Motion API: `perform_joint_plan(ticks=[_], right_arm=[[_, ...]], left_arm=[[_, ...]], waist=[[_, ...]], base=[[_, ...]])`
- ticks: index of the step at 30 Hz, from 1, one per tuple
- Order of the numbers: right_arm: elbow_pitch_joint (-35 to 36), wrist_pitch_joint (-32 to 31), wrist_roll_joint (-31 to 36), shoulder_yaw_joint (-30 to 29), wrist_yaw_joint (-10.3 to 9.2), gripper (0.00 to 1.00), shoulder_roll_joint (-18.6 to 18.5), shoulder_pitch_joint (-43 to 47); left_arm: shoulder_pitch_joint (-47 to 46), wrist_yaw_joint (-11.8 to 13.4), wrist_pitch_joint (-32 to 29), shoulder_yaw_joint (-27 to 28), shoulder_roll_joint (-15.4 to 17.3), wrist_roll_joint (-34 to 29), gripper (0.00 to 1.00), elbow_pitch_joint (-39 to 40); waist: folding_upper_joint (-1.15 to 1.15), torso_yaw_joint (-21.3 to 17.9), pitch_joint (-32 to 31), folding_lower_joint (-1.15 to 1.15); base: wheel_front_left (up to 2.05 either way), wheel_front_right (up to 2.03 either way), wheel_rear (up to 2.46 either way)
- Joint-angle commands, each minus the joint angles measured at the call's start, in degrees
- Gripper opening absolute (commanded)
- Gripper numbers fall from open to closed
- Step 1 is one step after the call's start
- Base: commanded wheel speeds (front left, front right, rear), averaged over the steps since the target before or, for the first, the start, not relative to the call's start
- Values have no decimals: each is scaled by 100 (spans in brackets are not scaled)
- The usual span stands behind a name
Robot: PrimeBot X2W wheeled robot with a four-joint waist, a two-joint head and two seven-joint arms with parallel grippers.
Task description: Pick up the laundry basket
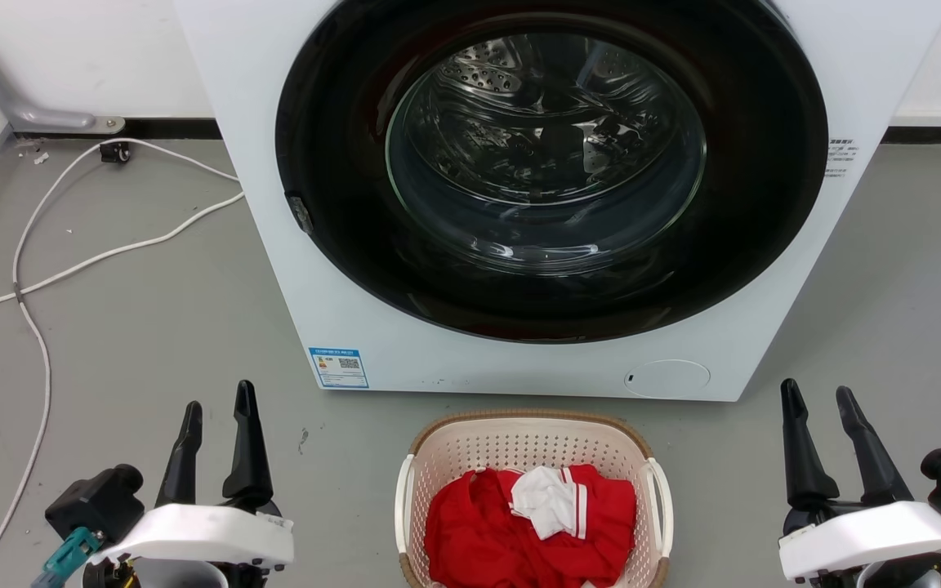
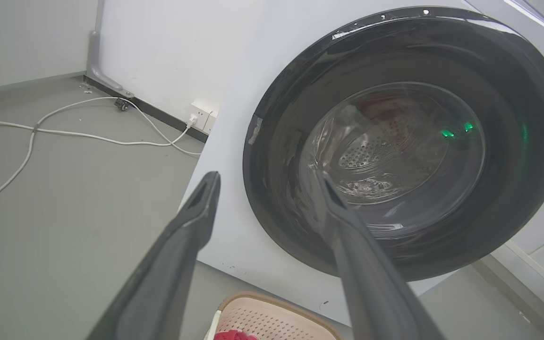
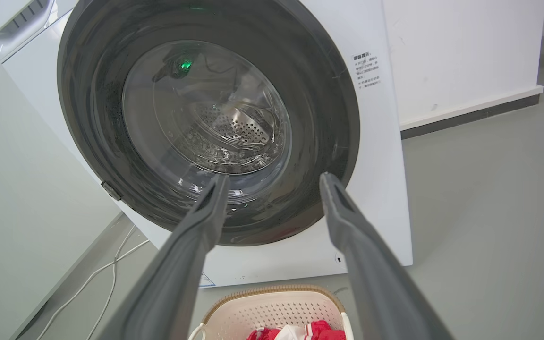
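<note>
The basket [image 1: 519,447] stands on the grey floor [image 1: 152,327] just in front of the washer [image 1: 274,245], low in the middle of the head view and between the two grippers. It holds a red garment [image 1: 479,531] with a white cloth [image 1: 548,500] lying on top. The left gripper [image 1: 219,396] hangs off the basket's left side, clear of its white handle, fingers parted and holding nothing. The right gripper [image 1: 816,388] hangs off the right side, also clear of the basket, fingers likewise spread and empty. Both point toward the washer, whose round dark door [image 1: 340,163] has a glass centre showing the steel drum. In each wrist view the basket's brown rim shows at the bottom edge, between the spread fingers. A white cable [image 1: 29,269] trails over the floor to the washer's left.
</note>
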State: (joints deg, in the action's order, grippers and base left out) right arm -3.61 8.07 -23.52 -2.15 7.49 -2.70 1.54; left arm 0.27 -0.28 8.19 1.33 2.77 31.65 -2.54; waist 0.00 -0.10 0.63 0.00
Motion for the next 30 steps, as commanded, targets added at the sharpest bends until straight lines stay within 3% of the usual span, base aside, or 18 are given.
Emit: perform_joint_plan(ticks=[1,17,30], right_arm=[[108,67,184,12,0,100,-22,43],[189,287,1049,42,0,100,-24,153],[228,437,1643,71,-1,100,-26,228]], left_arm=[[11,-31,57,12,13,-170,100,88],[117,-87,277,-60,14,-1077,100,119],[168,63,427,-122,14,-1740,100,77]], waist=[[0,1,2,0],[0,-12,11,0],[0,-27,14,0]], base=[[0,0,0],[0,0,0],[0,0,0]])
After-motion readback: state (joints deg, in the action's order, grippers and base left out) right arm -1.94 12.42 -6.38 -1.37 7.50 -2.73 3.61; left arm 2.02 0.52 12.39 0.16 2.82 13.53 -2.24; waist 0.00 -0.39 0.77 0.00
